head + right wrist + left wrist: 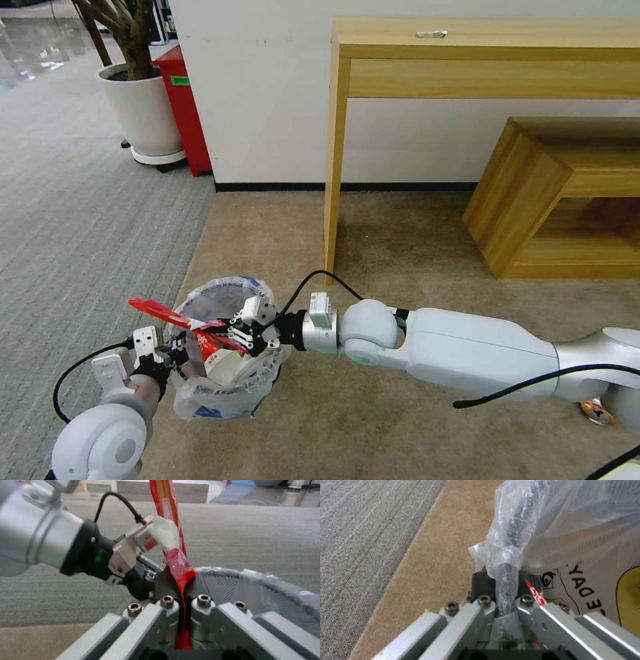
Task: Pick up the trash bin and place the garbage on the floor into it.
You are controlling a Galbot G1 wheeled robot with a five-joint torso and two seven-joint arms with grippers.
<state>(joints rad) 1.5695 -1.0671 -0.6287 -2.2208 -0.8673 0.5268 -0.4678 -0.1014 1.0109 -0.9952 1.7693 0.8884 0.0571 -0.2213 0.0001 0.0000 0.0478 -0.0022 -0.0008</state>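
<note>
The trash bin (223,393), small and round with a crinkled clear bag over its rim, hangs just above the tan carpet. My left gripper (175,352) is shut on its near-left rim; the left wrist view shows that left gripper (505,590) pinching the bag-wrapped rim (516,530). My right gripper (235,335) hovers over the bin's mouth, shut on a long red wrapper (160,312) that sticks out leftward past the rim. The right wrist view shows the red wrapper (178,565) clamped in my right gripper (182,590), above the mesh rim (253,577). White printed paper (596,587) lies inside the bin.
A tall wooden desk (480,60) and a low wooden shelf (553,200) stand against the wall ahead and to the right. A white plant pot (143,113) and a red box (183,107) sit far left. A small orange piece of litter (597,411) lies by my right arm.
</note>
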